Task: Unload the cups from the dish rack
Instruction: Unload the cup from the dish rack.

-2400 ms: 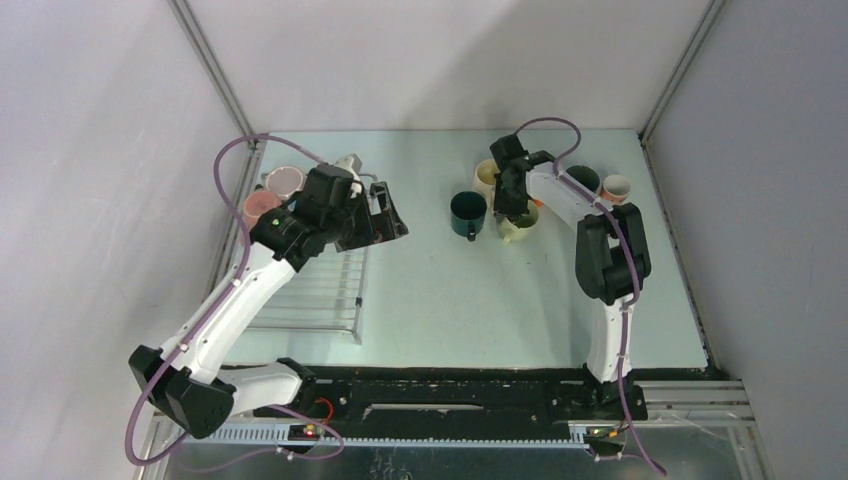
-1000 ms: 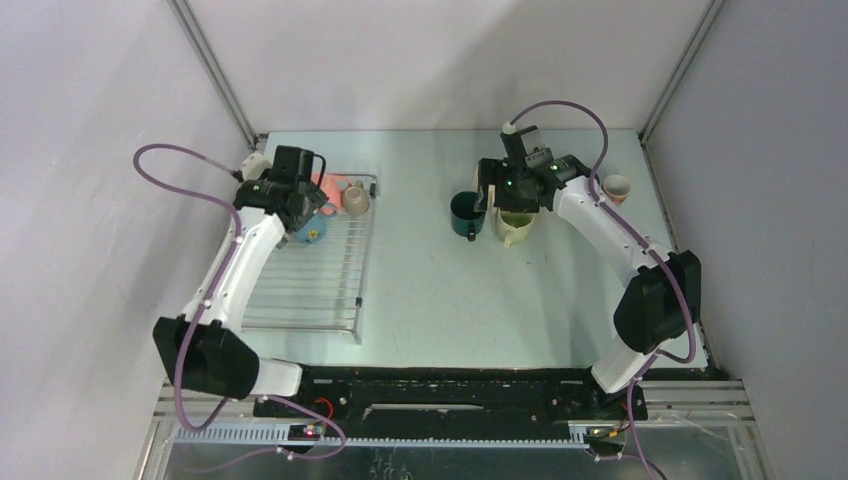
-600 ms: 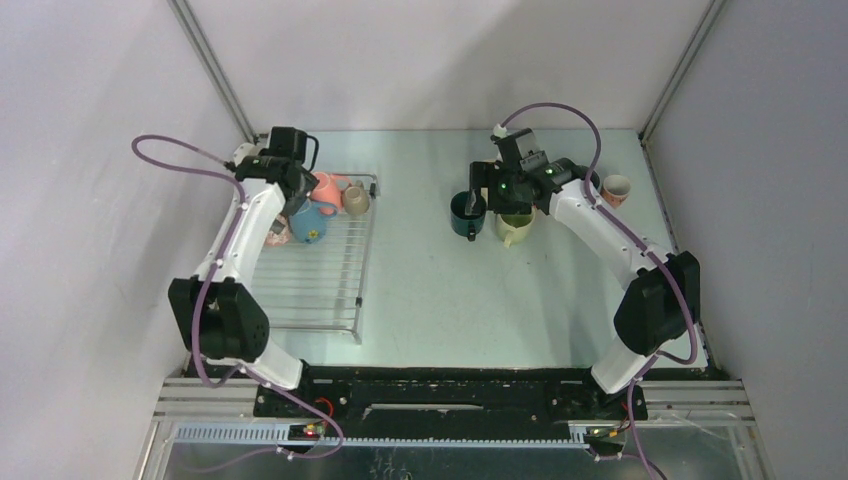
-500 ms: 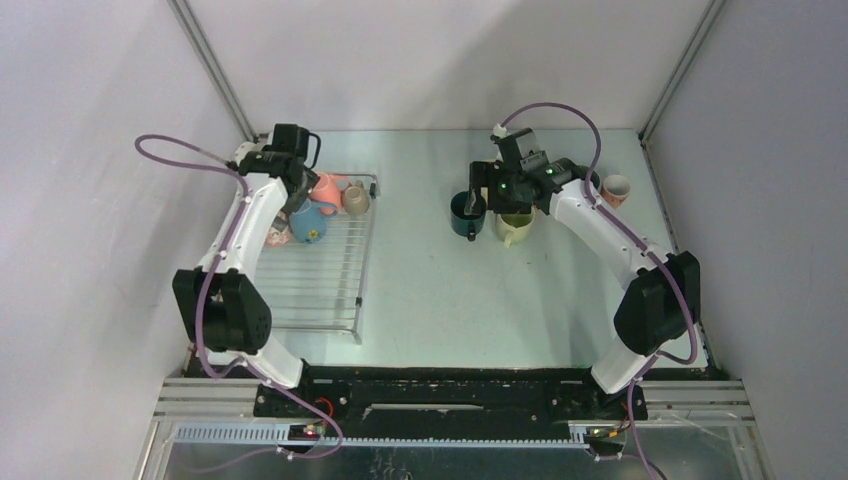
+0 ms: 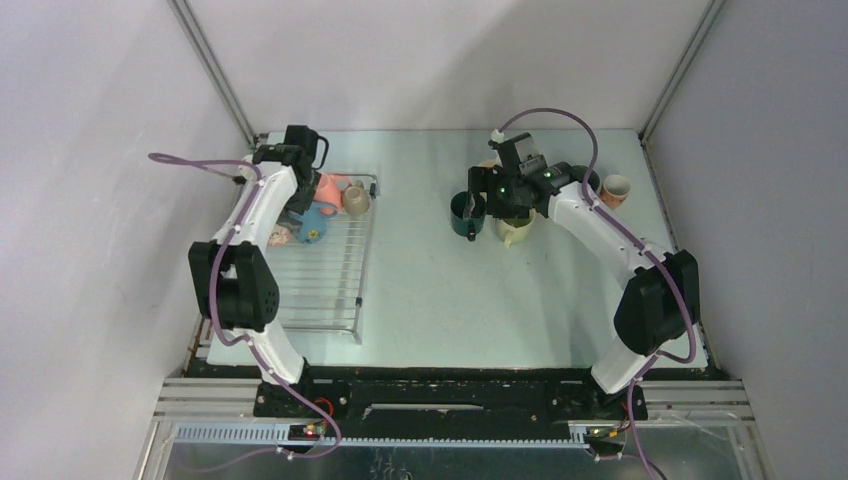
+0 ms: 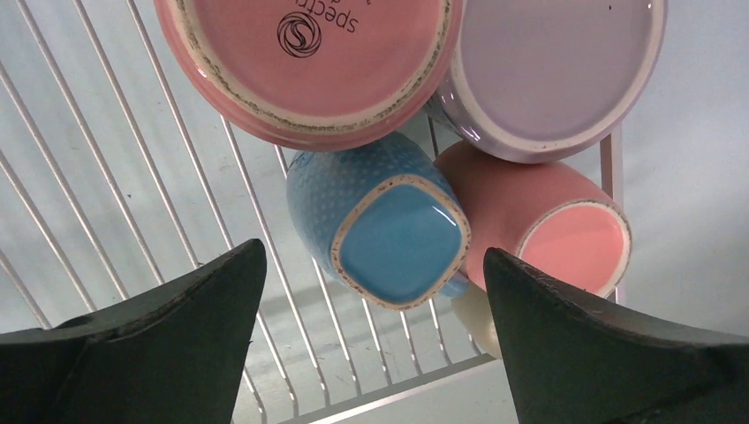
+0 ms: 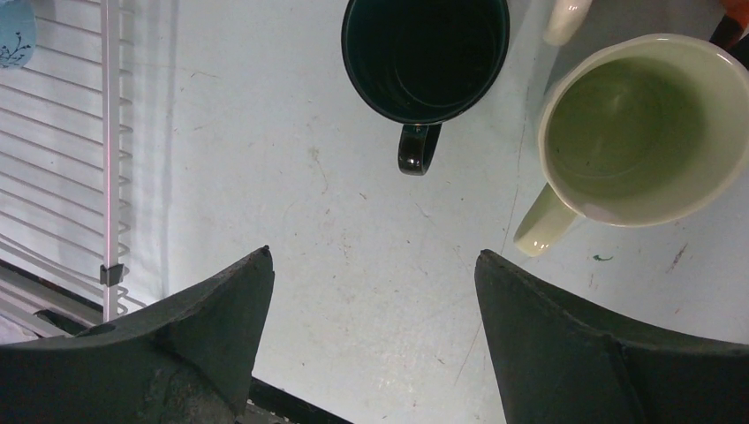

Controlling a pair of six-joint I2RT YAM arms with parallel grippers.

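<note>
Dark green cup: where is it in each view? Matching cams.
Top external: dark green cup right of centre, just left of the cream cup.
Left wrist: not in it.
Right wrist: top centre, handle pointing down the picture.
Shared landmark: dish rack, at left in the top view, filling the left wrist view, at the left edge of the right wrist view.

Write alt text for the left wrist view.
Four cups crowd together on the silver wire dish rack, bases toward the camera: a large pink cup, a lilac cup, a blue square-based cup and a smaller pink cup. The left gripper stands open before them, empty.
</note>
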